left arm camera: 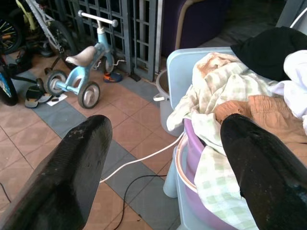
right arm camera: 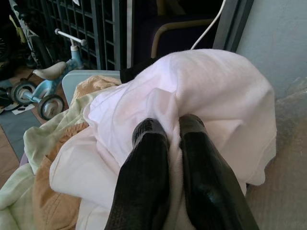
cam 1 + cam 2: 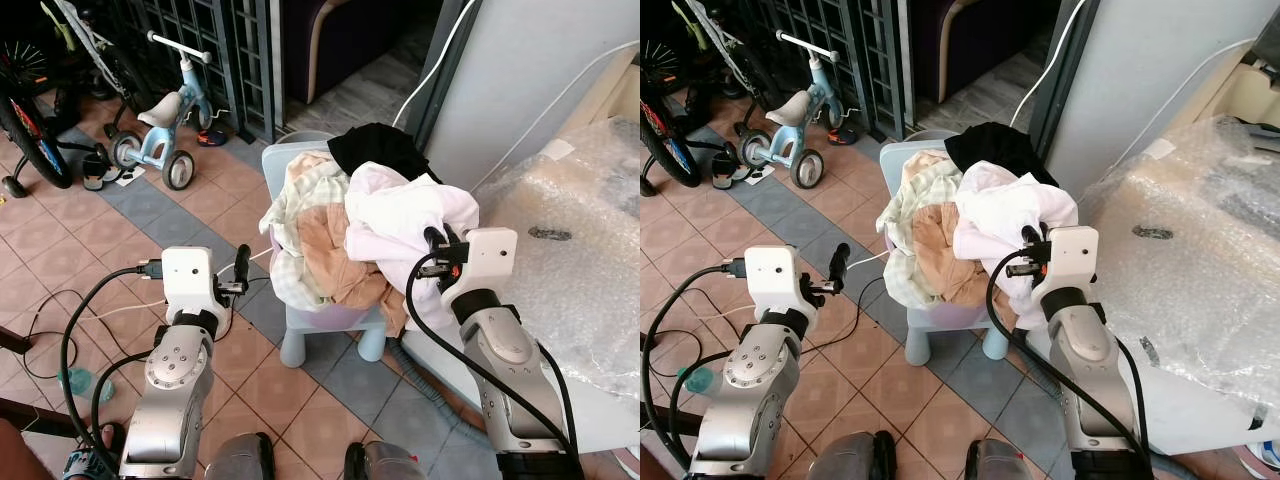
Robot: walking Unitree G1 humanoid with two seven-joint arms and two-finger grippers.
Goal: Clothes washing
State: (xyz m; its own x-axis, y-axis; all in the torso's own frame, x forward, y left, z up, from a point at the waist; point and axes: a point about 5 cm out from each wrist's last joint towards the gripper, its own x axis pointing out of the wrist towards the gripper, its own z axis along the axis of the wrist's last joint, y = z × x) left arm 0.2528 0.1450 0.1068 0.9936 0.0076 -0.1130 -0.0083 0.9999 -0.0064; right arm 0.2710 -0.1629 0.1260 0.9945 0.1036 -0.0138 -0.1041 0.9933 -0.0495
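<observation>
A heap of clothes point(image 3: 340, 235) fills a purple basin point(image 3: 335, 316) that stands on a pale blue child's chair point(image 3: 300, 345). On top lie a white garment point(image 2: 201, 86), a black one point(image 3: 380, 148), a checked green one point(image 1: 216, 86) and an orange-tan one point(image 3: 325, 250). My right gripper point(image 2: 170, 123) is shut on a fold of the white garment at the heap's right side. My left gripper point(image 1: 165, 127) is open and holds nothing. It hangs above the floor just left of the basin, level with its rim.
A bubble-wrapped appliance point(image 3: 570, 250) stands close on the right. A blue tricycle point(image 3: 165, 125), a bicycle point(image 3: 30, 120) and a metal gate point(image 3: 220, 50) are at the back left. Cables point(image 3: 60, 310) lie on the tiled floor beside my left arm.
</observation>
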